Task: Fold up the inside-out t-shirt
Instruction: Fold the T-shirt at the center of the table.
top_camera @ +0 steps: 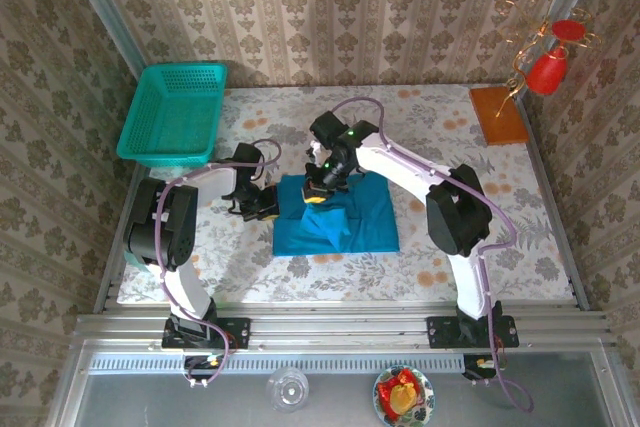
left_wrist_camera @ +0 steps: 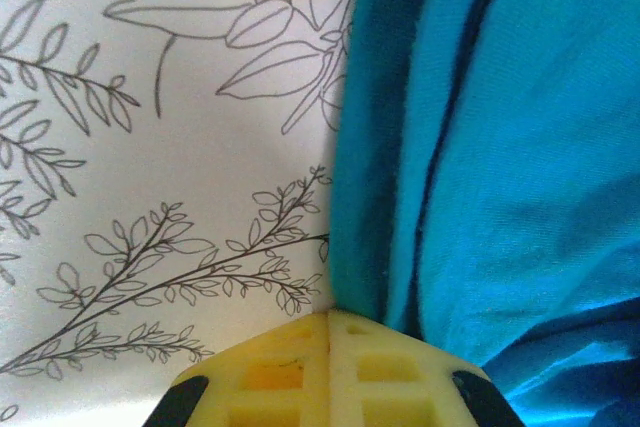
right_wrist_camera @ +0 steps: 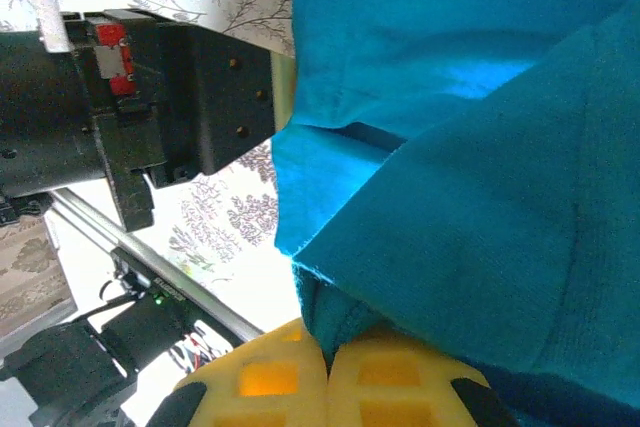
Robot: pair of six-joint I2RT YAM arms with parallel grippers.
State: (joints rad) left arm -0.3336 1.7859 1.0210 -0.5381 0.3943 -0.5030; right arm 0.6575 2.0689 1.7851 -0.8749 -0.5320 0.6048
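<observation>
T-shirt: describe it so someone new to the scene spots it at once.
On the floral-print table, look to the middle. The t-shirt lies there partly folded: soft, plain teal-blue cloth, unlike the rigid green mesh basket at the far-left corner.

I log damask-wallpapered walls [top_camera: 350, 7] at 9, 12 and 3 o'clock around a brightly lit floral-clothed table [top_camera: 450, 117], with a metal rail [top_camera: 340, 327] at 6.

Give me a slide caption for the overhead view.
Left gripper and right gripper, both shut, pinch the teal t-shirt on the floral table.
</observation>
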